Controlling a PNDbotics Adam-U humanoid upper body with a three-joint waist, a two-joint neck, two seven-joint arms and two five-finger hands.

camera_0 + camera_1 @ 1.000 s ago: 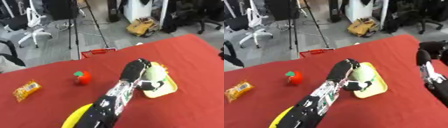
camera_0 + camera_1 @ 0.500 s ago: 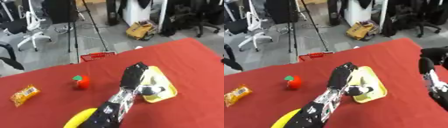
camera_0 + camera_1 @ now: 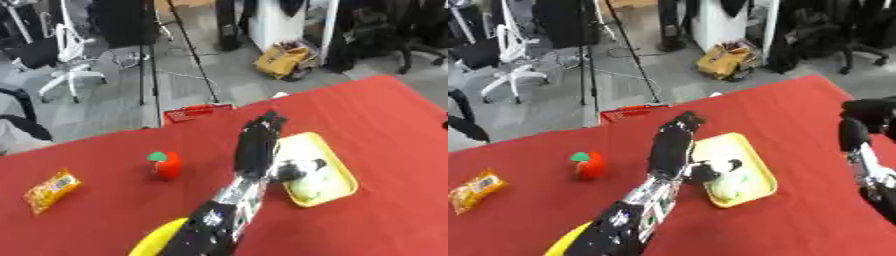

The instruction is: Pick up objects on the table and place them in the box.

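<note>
1. An office floor with chairs and a tripod lies behind a red table (image 3: pixel 385 125).
2. One yellow tray (image 3: pixel 337 165) sits right of centre, holding one pale green round object (image 3: pixel 311 186).
3. One red apple-like fruit (image 3: pixel 166 165) stands to the left; one orange snack packet (image 3: pixel 51 189) lies near the left edge.
4. The left hand (image 3: pixel 260 145) hovers at the tray's left rim, fingers extended and released, thumb over the tray.
5. The right hand (image 3: pixel 859 122) shows at the right edge; I cannot tell its finger state.
</note>
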